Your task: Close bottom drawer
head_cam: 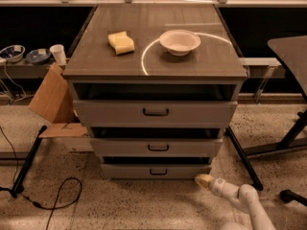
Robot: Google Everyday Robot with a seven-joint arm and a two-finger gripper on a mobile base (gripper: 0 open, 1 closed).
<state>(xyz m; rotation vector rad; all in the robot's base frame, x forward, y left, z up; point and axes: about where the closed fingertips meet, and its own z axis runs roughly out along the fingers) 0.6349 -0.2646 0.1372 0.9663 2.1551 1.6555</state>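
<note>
The bottom drawer (pixel 156 170) is the narrowest grey front of three, low on the cabinet, with a small dark bar handle (pixel 158 172). It stands slightly pulled out, with a dark gap above its front. My gripper (pixel 203 179) is at the end of a white arm coming in from the lower right. Its tan tip sits near the floor, just beside the drawer front's right end.
The mid drawer (pixel 157 147) and top drawer (pixel 154 112) also stand slightly out. A yellow sponge (pixel 121 42) and white bowl (pixel 179 41) sit on the cabinet top. Cardboard (pixel 52 99) leans at left. A black cable (pixel 53 195) lies on the floor. A table leg (pixel 243 159) stands right.
</note>
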